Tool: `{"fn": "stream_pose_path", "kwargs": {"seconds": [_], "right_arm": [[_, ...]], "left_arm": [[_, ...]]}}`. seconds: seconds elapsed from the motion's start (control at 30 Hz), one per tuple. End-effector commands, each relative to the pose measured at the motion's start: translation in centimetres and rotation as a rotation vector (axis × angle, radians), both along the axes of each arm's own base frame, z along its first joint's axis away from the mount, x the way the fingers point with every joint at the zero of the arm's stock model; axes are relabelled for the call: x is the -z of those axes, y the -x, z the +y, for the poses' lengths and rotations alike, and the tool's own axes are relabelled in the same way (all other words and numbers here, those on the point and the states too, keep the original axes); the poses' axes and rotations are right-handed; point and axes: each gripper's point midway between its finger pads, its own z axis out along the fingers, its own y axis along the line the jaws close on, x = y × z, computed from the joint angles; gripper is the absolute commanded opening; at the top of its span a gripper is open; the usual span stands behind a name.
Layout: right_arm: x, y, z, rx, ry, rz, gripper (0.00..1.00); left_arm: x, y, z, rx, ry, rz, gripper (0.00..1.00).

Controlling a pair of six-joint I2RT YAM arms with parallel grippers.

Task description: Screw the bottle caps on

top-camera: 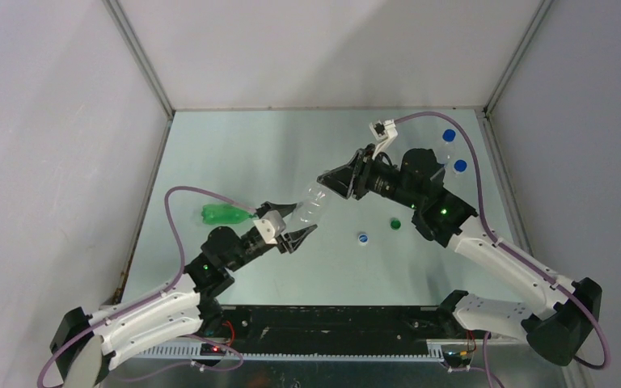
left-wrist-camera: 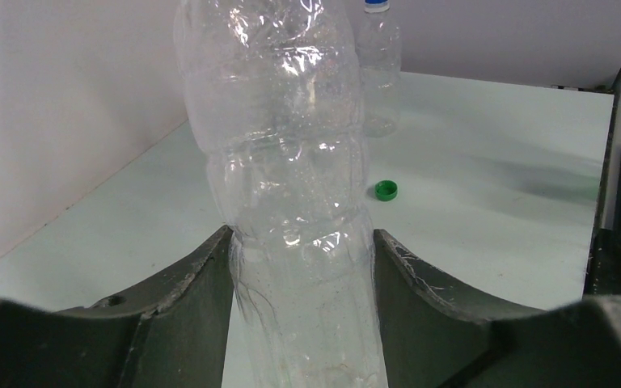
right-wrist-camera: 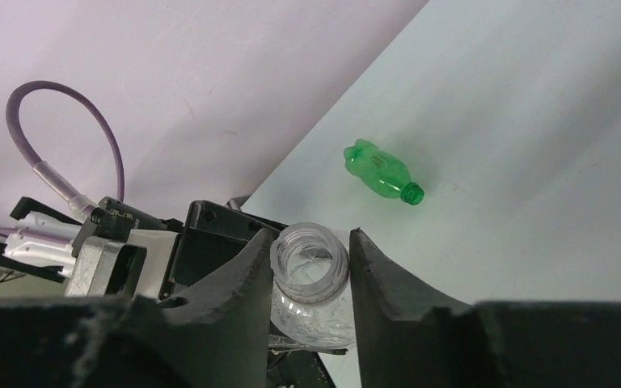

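**Clear bottle held at both ends, still uncapped**

Left gripper (left-wrist-camera: 303, 267) is clamped on the lower body of the clear bottle (left-wrist-camera: 279, 121). The wall is thin and likely crushes easily, so don't squeeze harder.

Right gripper (right-wrist-camera: 310, 246) has its fingers closed around the open neck. Both seem to touch the rim, but grip force is unclear from this angle.

In the top view the bottle spans between the grippers, tilted, at frame centre. White cap (top-camera: 363, 238) lies on the table just lower right of it, with the green cap (top-camera: 394, 222) a bit further right. Green bottle (top-camera: 225, 214) lies on its side mid-left, mouth open.

Suggested sequence:
- Left holds the bottle alone and brings it upright.
- Right lets go of the neck and fetches the white cap.
- Seat the cap square on the threads before turning. Cross-threading is the main risk.
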Motion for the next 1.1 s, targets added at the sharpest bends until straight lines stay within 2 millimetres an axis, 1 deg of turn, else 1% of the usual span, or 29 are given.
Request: {"fn": "stream_pose_path", "kwargs": {"seconds": [0.0,0.03,0.07,0.1,0.13,0.17,0.2,0.23,0.27,0.3,0.33,0.37,0.4,0.43,0.47,0.5,0.53,0.57,0.6,0.8,1.07], "right_arm": [[-2.0,0.5,0.5,-0.027,-0.038,-0.050,0.24],[-2.0,0.5,0.5,-0.024,-0.033,-0.054,0.20],[-2.0,0.6,0.4,-0.024,-0.031,-0.059,0.11],[-1.9,0.6,0.4,-0.021,-0.023,-0.063,0.06],[-1.9,0.8,0.4,-0.022,-0.021,-0.068,0.00],[-1.9,0.7,0.3,-0.017,-0.014,-0.074,0.00],[-1.9,0.9,0.4,-0.019,-0.013,-0.078,0.00],[-2.0,0.9,0.4,-0.020,-0.011,-0.086,0.00],[-2.1,1.1,0.4,-0.024,-0.011,-0.092,0.00],[-2.1,1.1,0.4,-0.027,-0.008,-0.102,0.00],[-2.1,1.2,0.5,-0.029,-0.007,-0.107,0.00],[-2.1,1.3,0.5,-0.029,-0.004,-0.115,0.00],[-2.1,1.4,0.6,-0.029,-0.002,-0.117,0.00],[-2.1,1.4,0.7,-0.030,0.000,-0.122,0.00],[-2.1,1.4,0.8,-0.032,0.001,-0.125,0.00],[-2.2,1.5,0.8,-0.033,0.001,-0.129,0.00],[-2.1,1.5,0.9,-0.032,0.002,-0.130,0.00],[-2.1,1.5,0.9,-0.032,0.003,-0.135,0.00],[-2.1,1.6,1.0,-0.032,0.005,-0.136,0.00],[-1.8,1.7,0.8,-0.016,0.034,-0.155,0.00],[-2.0,1.7,0.4,0.001,0.049,-0.179,0.00]], "left_arm": [[-4.0,0.0,-0.2,0.000,0.094,-0.041,0.36],[-4.2,-0.1,-0.1,-0.004,0.099,-0.033,0.43],[-3.8,-0.2,-0.1,-0.014,0.092,-0.003,0.47],[-4.3,-0.3,-0.1,-0.017,0.093,0.005,0.54],[-3.5,-0.4,-0.2,-0.021,0.068,0.040,0.62],[-3.9,-0.4,-0.2,-0.021,0.066,0.049,0.66],[-3.3,-0.4,-0.3,-0.022,0.043,0.080,0.72],[-3.5,-0.5,-0.4,-0.022,0.038,0.090,0.75],[-2.9,-0.4,-0.5,-0.020,0.018,0.118,0.80],[-3.1,-0.5,-0.6,-0.019,0.013,0.127,0.81],[-2.5,-0.5,-0.7,-0.019,-0.004,0.154,0.84],[-2.8,-0.6,-0.8,-0.019,-0.007,0.161,0.85],[-2.4,-0.6,-0.9,-0.022,-0.023,0.185,0.87],[-2.6,-0.8,-1.0,-0.025,-0.023,0.195,0.87],[-2.0,-0.9,-1.1,-0.028,-0.042,0.214,0.88],[-2.4,-0.9,-1.2,-0.028,-0.039,0.216,0.88],[-2.0,-1.0,-1.3,-0.029,-0.054,0.229,0.88],[-2.1,-1.0,-1.4,-0.027,-0.054,0.233,0.88],[-1.7,-1.0,-1.4,-0.026,-0.065,0.244,0.88],[-0.8,-0.8,-1.5,-0.023,-0.100,0.286,0.85],[0.2,-0.2,-1.4,-0.007,-0.118,0.331,0.82]]}}
